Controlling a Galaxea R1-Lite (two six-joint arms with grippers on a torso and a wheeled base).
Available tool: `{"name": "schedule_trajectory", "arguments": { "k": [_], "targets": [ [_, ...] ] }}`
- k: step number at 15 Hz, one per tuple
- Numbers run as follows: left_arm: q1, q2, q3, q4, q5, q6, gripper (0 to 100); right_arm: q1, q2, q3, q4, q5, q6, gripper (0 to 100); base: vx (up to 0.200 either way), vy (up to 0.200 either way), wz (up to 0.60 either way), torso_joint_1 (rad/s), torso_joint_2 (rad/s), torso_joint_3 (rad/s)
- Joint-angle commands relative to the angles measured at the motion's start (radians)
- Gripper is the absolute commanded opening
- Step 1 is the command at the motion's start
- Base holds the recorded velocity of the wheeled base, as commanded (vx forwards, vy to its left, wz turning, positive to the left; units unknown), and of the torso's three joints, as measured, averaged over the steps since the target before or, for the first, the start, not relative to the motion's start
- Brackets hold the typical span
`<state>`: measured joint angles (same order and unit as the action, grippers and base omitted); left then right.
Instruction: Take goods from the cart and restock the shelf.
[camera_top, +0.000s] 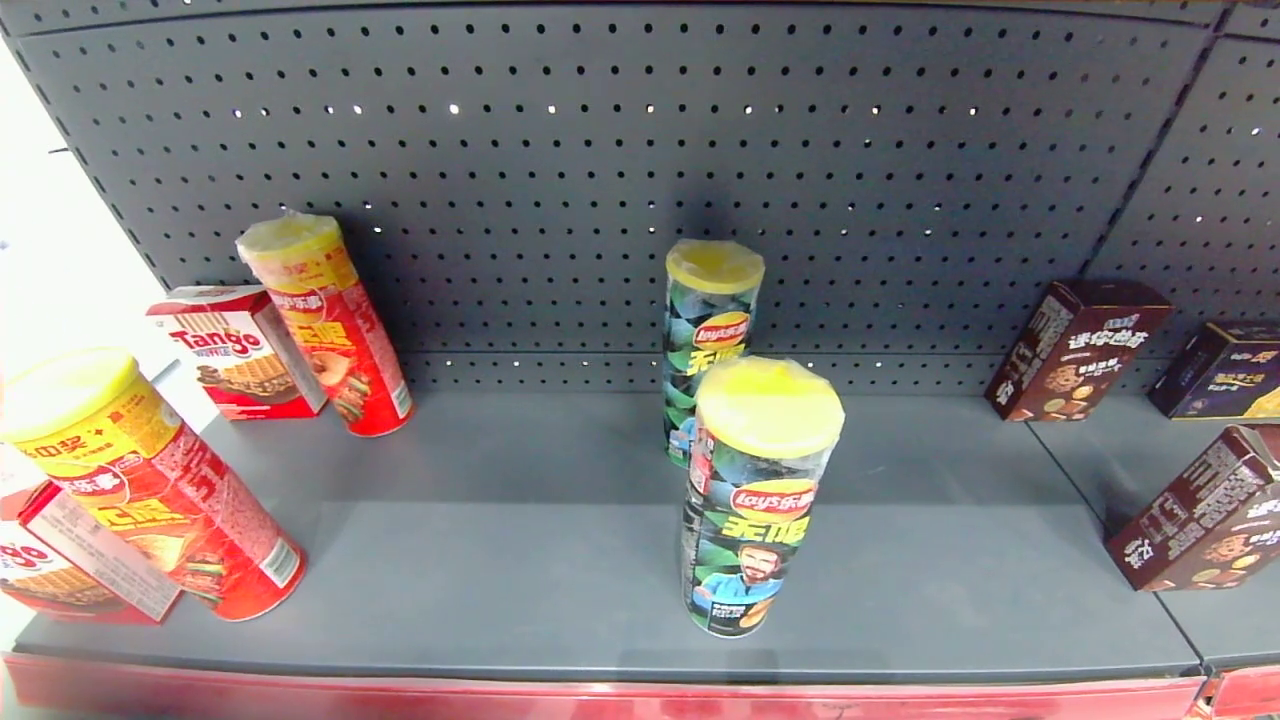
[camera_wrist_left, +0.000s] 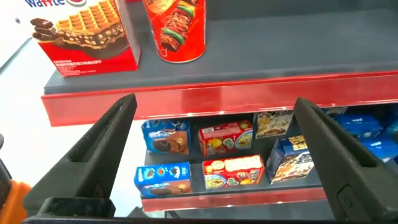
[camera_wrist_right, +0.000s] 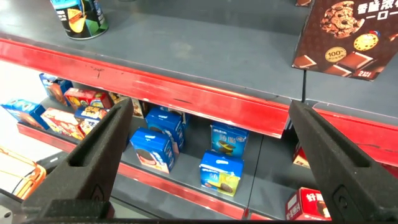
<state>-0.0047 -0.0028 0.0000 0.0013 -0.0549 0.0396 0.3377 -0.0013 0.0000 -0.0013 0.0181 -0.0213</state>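
Facing shelf (camera_top: 560, 560) at 12 o'clock, long axis 9-to-3. Bare deck at 9 o'clock of front green can (camera_top: 752, 500); red can (camera_top: 325, 325) further toward 9, brown box (camera_top: 1075, 350) toward 3. Holding nothing: left gripper (camera_wrist_left: 214, 104) and right gripper (camera_wrist_right: 211, 107) both spread wide, short of red front lip (camera_wrist_left: 249, 93). Likely left nearer that gap.

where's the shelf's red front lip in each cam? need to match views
Head view: red front lip runs along the bottom edge, below the green can.
Left wrist view: lip crosses between the red can and the lower boxes.
Right wrist view: lip slants between the green can and the blue boxes.
Shared landmark: the grey deck behind it.
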Motion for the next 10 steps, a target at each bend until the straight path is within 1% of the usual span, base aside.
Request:
{"name": "schedule_trajectory", "arguments": {
  "k": [1, 2, 3, 4, 5, 6, 7, 8, 10],
  "targets": [
    [0.000, 0.003, 0.000, 0.000, 0.000, 0.000, 100, 0.001, 0.001, 0.000, 0.001, 0.000, 0.000, 100, 0.000, 0.000, 0.00, 0.000, 0.00, 0.000],
    [0.000, 0.003, 0.000, 0.002, -0.003, 0.000, 100, 0.035, 0.001, -0.006, -0.002, -0.003, 0.000, 100, 0.000, 0.000, 0.00, 0.000, 0.00, 0.000],
    [-0.003, 0.003, -0.002, 0.003, -0.005, -0.001, 100, 0.021, 0.072, -0.164, -0.008, -0.023, 0.015, 100, 0.000, 0.000, 0.00, 0.000, 0.00, 0.000],
    [-0.003, 0.003, -0.002, 0.003, -0.005, -0.003, 100, 0.017, 0.107, -0.209, -0.002, -0.029, 0.026, 100, 0.000, 0.000, 0.00, 0.000, 0.00, 0.000],
    [-0.001, 0.003, -0.002, 0.003, -0.005, -0.003, 100, 0.043, 0.349, -0.440, 0.046, -0.006, 0.188, 100, 0.000, 0.000, 0.00, 0.000, 0.00, 0.000],
    [-0.003, 0.003, -0.002, 0.003, -0.006, -0.001, 100, 0.054, 0.389, -0.474, 0.047, 0.031, 0.158, 100, 0.000, 0.000, 0.00, 0.000, 0.00, 0.000],
    [-0.003, 0.003, -0.002, 0.005, -0.006, -0.001, 100, 0.046, 0.478, -0.499, 0.037, 0.057, 0.136, 100, 0.000, 0.000, 0.00, 0.000, 0.00, 0.000],
    [-0.003, 0.003, -0.002, 0.005, -0.006, -0.001, 100, 0.063, 0.566, -0.541, 0.026, 0.066, 0.132, 100, 0.000, 0.000, 0.00, 0.000, 0.00, 0.000],
    [-0.001, 0.003, -0.002, 0.003, -0.006, -0.001, 100, 0.129, 0.679, -0.580, 0.026, 0.103, 0.103, 100, 0.000, 0.000, 0.00, 0.000, 0.00, 0.000]
  ]
}}
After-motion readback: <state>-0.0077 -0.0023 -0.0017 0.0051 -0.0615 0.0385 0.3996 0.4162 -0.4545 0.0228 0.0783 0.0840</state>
